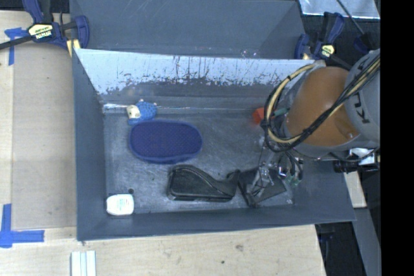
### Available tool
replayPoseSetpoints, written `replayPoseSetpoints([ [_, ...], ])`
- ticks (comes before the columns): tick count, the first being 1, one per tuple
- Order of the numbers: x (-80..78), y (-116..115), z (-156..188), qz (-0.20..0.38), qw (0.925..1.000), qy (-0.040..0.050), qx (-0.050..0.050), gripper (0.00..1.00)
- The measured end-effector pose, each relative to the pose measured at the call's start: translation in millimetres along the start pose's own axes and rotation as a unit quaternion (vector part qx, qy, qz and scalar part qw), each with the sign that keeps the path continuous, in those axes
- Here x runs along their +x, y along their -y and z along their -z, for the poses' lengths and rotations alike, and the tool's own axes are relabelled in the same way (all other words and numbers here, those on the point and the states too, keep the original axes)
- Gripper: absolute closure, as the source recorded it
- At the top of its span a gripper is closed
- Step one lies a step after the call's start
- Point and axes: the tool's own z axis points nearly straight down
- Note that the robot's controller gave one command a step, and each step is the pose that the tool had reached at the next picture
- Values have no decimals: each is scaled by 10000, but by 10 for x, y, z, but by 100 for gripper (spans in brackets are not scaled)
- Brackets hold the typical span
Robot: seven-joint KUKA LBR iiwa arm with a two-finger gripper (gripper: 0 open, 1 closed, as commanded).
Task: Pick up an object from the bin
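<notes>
Low at front right of the grey metal bin (89,158), gripper (264,185) meets the right end of a black flattish wedge-shaped pouch (194,184); whether the jaws are apart or together, I cannot tell. Blue oval pad (165,141) lies behind the pouch.

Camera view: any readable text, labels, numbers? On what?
No text reads in full.
Arm: dark lettering on its silver shell, cut off at the edge, not legible.
White block, blue oval, black pouch: no markings to be seen.
</notes>
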Motion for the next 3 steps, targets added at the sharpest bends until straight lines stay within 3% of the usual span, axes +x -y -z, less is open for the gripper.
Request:
replayPoseSetpoints([
  [1, 147, 67, -304, -727, 9974, -6, 2, 0],
  [2, 143, 68, -303, -716, 9974, -2, 2, 0],
  [3, 136, 67, -298, -711, 9975, 7, 1, 100],
])
